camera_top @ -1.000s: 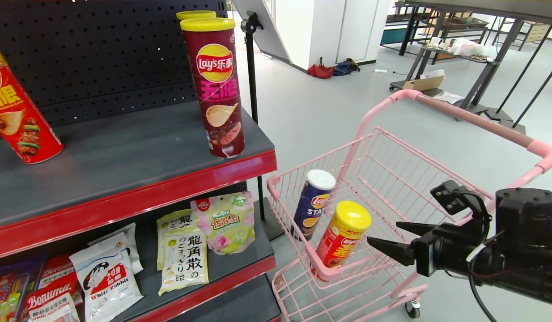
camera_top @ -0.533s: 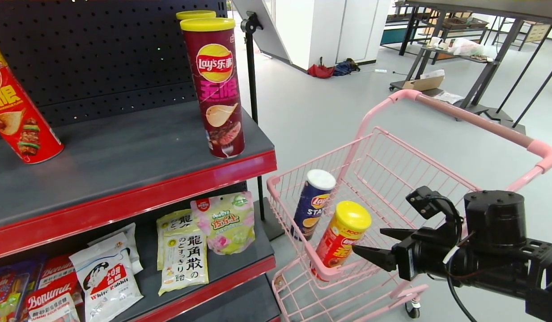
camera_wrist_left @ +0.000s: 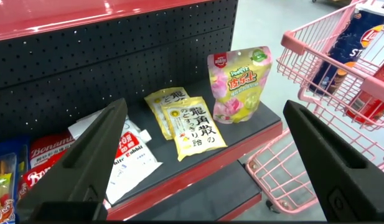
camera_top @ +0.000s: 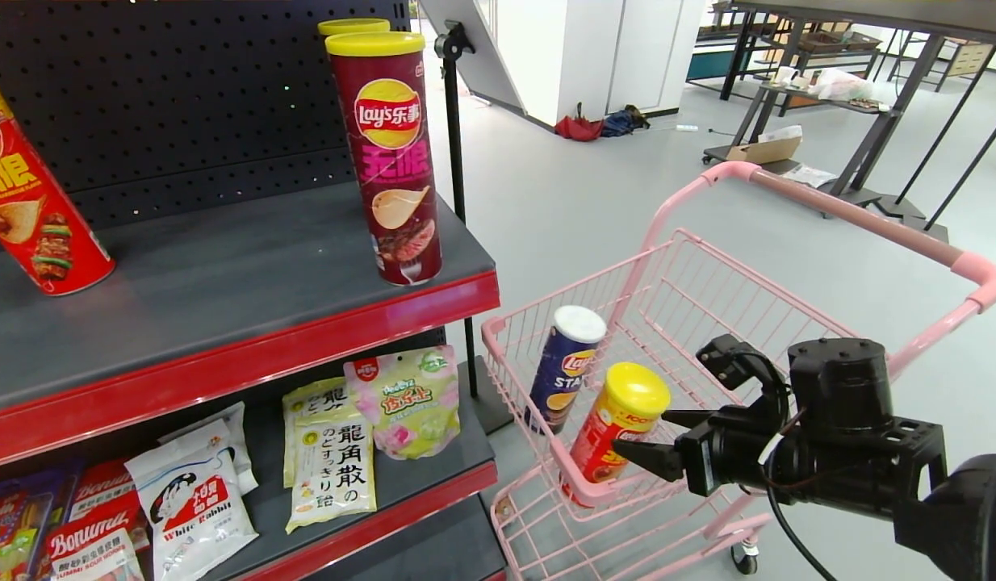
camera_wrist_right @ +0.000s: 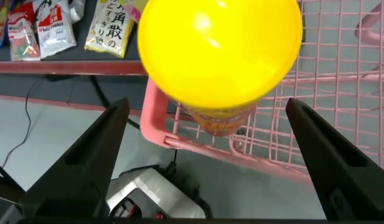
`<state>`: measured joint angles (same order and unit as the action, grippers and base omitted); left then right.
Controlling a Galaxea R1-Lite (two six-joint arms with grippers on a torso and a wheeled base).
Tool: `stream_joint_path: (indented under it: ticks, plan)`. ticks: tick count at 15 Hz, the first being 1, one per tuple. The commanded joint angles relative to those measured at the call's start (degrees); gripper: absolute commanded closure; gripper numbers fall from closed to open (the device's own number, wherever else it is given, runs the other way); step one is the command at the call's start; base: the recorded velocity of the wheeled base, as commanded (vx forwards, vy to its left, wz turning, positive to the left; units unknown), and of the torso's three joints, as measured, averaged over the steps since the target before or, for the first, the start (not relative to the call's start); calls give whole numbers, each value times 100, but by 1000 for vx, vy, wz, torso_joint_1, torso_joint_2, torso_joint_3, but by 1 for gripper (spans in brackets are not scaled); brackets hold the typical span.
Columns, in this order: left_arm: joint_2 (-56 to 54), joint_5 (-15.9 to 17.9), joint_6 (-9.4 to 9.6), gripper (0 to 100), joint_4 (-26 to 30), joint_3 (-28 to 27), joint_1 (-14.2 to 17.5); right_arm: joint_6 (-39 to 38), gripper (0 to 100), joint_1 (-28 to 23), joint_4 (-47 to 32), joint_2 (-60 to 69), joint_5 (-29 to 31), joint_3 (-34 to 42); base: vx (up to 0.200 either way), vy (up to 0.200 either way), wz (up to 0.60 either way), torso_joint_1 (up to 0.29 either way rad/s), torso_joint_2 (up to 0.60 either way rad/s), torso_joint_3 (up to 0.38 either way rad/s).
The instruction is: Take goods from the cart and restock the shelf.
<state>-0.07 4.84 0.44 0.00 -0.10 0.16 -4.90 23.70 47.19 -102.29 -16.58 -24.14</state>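
Note:
A pink cart (camera_top: 861,214) stands to the right of the shelf. In its near-left corner lean a red chip can with a yellow lid (camera_top: 619,424) and a blue can with a white lid (camera_top: 567,367). My right gripper (camera_top: 643,433) is open inside the cart, with its fingers on either side of the yellow-lidded can's upper part. From the right wrist, the yellow lid (camera_wrist_right: 220,43) lies between the spread fingers of the right gripper (camera_wrist_right: 207,102). My left gripper (camera_wrist_left: 205,106) is open and holds nothing, facing the lower shelf.
The upper shelf board (camera_top: 223,282) carries a tall maroon can (camera_top: 393,161) near its right front corner and a tilted red can (camera_top: 30,210) at the left. Snack bags (camera_top: 328,452) lie on the lower shelf. A black pole (camera_top: 458,186) stands between shelf and cart.
My right gripper has moved left across the cart and now reaches the yellow-lidded can, still open. The cans and the cart have stayed put.

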Motion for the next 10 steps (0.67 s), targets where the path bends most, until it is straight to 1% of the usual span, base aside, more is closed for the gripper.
stream_joint_path:
  ticks: [1,5,10]
  plan:
    - [7,-1,0,0,0,1,2,-2,0,-32,89,-353,-3,-179,0,0,0,0,0,0]
    - [7,-1,0,0,9,1,2,7,0,-32,1117,-1012,41,-179,0,0,0,0,0,0]
    - [7,-1,0,0,0,1,2,-2,0,-23,1266,-1161,50,-337,0,0,0,0,0,0]
